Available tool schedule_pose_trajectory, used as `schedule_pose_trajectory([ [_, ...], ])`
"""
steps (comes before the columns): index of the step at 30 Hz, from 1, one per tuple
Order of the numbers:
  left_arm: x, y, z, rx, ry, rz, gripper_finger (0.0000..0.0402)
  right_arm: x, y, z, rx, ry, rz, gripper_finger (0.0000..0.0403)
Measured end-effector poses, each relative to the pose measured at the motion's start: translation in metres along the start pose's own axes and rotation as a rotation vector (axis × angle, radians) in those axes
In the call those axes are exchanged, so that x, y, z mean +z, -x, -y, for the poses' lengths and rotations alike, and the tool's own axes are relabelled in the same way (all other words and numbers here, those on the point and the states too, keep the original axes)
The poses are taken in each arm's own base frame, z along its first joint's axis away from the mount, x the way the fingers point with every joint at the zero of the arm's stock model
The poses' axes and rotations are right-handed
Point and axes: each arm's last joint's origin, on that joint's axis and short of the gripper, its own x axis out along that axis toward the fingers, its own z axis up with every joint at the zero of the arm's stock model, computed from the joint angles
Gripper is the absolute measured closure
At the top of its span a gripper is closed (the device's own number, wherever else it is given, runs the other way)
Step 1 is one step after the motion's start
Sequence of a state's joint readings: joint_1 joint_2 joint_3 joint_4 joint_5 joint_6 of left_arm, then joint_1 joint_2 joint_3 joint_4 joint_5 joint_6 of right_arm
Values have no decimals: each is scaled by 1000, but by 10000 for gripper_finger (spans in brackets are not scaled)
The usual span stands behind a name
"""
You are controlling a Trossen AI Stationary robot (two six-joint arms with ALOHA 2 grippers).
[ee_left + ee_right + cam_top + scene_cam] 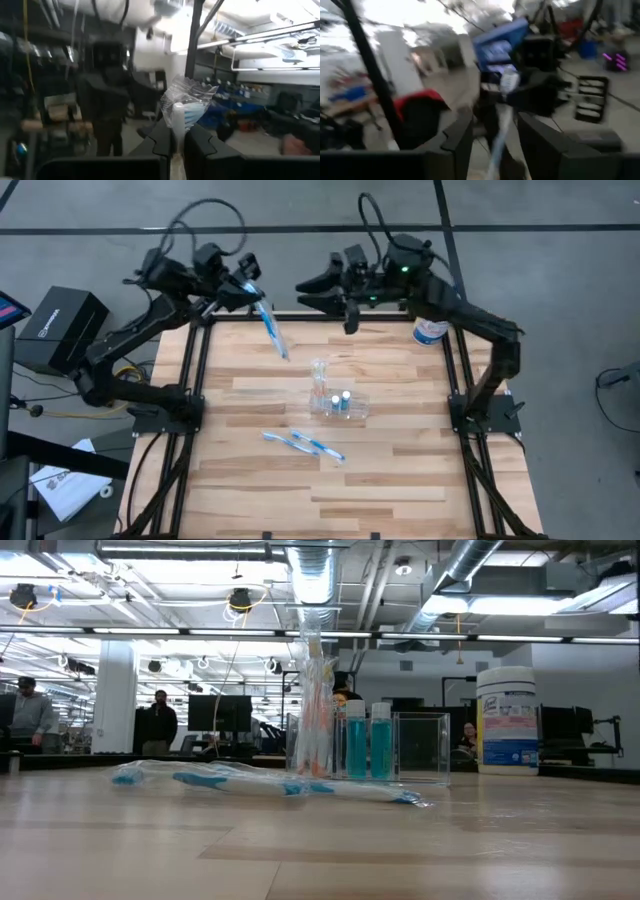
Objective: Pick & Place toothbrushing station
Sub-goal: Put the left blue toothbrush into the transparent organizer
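Note:
The toothbrushing station (pixel 338 402), a clear plastic holder with two blue bottles, stands on the middle of the table; the low view shows wrapped orange toothbrushes standing in it beside the bottles. My left gripper (pixel 248 288) is high over the table's far left corner, shut on a wrapped blue toothbrush (pixel 272 328). My right gripper (pixel 303 292) is open, level with the left one and a little to its right, its fingers pointing at it. In the right wrist view the toothbrush (pixel 499 131) shows beyond the open fingers. My left gripper pinches the wrapped toothbrush near its upper end (pixel 176 124) between its two fingers; the crinkled end of the wrapper (pixel 189 97) sticks out past them. The fingers come about level from the table's left and lie across the brush. It hangs slanting down toward the table's middle, lifted clear.
Two more wrapped toothbrushes (pixel 303 443) lie flat on the wood in front of the station. A big white canister (pixel 430 331) stands at the far right corner. Black frame rails (pixel 196 370) run along the table's left and right sides.

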State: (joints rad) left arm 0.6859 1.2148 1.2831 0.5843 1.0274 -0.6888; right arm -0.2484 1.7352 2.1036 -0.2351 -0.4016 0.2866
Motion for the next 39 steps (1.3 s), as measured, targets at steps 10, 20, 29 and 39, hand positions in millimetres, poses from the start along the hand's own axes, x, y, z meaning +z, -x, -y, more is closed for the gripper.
schedule_pose_trajectory([
  [10, -56, -35, -47, -87, 74, -132, 390, 14, 55, -34, -185, 7, -147, 291],
  [20, -122, -85, -65, -77, -11, -163, 390, 12, 102, -79, -370, -53, -282, 290],
  [29, -181, -121, -62, -30, -60, -257, 391, -1, 109, -110, -498, -61, -334, 290],
  [39, -244, -149, -56, 54, -103, -372, 390, 4, 124, -132, -496, -78, -282, 290],
])
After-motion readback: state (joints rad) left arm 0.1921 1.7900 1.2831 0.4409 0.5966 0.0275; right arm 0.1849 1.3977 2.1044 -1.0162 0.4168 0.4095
